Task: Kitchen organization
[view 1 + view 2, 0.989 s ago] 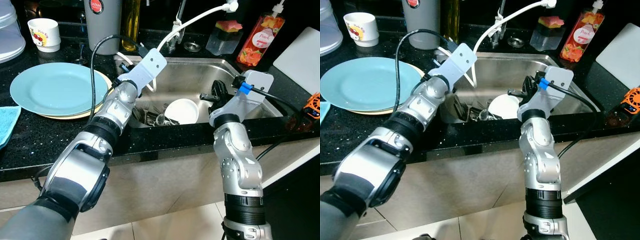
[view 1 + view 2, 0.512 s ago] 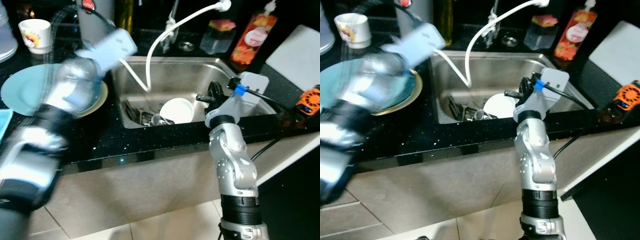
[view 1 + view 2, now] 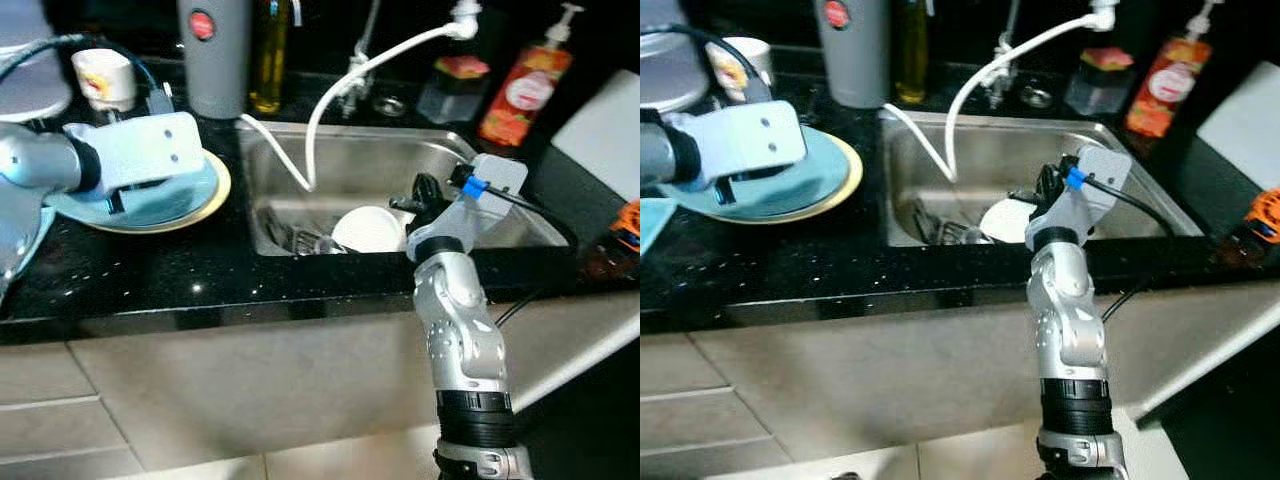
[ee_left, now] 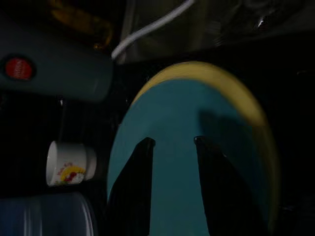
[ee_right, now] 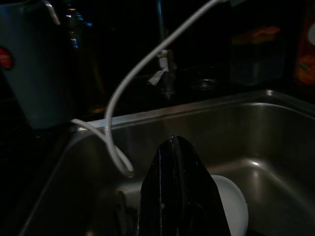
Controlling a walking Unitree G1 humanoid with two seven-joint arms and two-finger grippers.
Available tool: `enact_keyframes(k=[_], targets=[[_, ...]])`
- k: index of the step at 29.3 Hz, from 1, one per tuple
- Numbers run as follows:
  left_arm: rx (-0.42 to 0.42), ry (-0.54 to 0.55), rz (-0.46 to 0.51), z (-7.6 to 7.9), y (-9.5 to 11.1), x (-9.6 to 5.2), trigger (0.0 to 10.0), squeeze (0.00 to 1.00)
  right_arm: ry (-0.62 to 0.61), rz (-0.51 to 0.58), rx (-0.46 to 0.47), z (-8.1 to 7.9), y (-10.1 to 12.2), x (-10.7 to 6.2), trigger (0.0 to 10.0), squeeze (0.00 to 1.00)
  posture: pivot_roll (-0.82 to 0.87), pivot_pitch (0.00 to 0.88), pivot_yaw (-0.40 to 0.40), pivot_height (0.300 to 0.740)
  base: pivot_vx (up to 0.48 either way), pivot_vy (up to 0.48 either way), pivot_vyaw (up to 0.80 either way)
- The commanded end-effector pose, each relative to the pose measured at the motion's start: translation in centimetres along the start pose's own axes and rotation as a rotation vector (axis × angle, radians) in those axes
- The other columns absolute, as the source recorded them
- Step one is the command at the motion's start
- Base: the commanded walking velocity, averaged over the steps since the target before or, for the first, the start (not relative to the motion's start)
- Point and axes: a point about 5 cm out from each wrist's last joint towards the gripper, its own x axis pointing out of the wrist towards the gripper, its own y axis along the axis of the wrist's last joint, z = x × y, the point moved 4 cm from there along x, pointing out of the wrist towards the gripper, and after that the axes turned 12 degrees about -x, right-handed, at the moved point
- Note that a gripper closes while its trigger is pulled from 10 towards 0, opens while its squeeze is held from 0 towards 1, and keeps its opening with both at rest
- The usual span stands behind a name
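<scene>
White hose (image 3: pixel 330 95) hung over the sink (image 3: pixel 520 215), my right gripper (image 5: pixel 179 162) pressed together above the white bowl (image 3: pixel 368 228), my left gripper (image 4: pixel 172 147) spread empty over the teal plate (image 4: pixel 172 113).

My counter here is a black speckled stone countertop (image 3: pixel 230 285) with a stainless steel sink (image 3: pixel 400 165) sunk into it. To my left on the counter sits a teal round plate (image 3: pixel 165 200) stacked on a yellow-rimmed plate (image 3: pixel 222 185), with a corner of light blue cloth (image 3: pixel 652 222) just beside them. Further back there's a white mug with a red print (image 3: pixel 103 75), a tall grey canister with a red label (image 3: pixel 212 55) and a bottle of yellowish oil (image 3: pixel 267 55). Behind the sink stand a clear container with a red and green sponge (image 3: pixel 455 88) and an orange pump bottle (image 3: pixel 522 90).
</scene>
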Motion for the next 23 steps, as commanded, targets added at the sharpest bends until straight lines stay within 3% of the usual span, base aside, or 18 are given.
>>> enact_keyframes(k=[1,6,13,15,20,23], targets=[[0.005,-0.034,0.003,0.6,0.1,-0.1,10.0,0.0,-0.027,0.001,-0.005,0.7,-0.2,-0.1,10.0,0.0,0.32,0.0,-0.11,0.74,0.0,0.0,0.0],[0.05,0.007,-0.089,-0.1,-2.1,0.3,10.0,0.0,-0.036,0.01,0.001,0.8,-0.1,0.0,10.0,0.0,0.32,0.0,-0.105,0.74,0.0,0.0,0.0],[0.002,0.101,-0.064,-1.0,-1.9,1.1,10.0,0.0,-0.037,0.005,-0.004,0.9,-0.3,-0.2,10.0,0.0,0.32,0.0,-0.109,0.74,0.0,0.0,0.0],[-0.069,0.235,0.012,-2.3,-0.8,2.2,10.0,0.0,-0.035,0.008,-0.004,0.9,-0.2,-0.1,10.0,0.0,0.32,0.0,-0.112,0.74,0.0,0.0,0.0],[-0.177,0.373,0.112,-4.1,0.8,2.8,10.0,0.0,-0.033,0.011,-0.004,0.8,-0.2,0.0,10.0,0.0,0.32,0.0,-0.114,0.74,0.0,0.0,0.0],[-0.322,0.462,0.21,-5.5,2.0,3.0,10.0,0.0,-0.031,0.011,-0.004,0.8,-0.2,0.0,10.0,0.0,0.32,0.0,-0.109,0.74,0.0,0.0,0.0]])
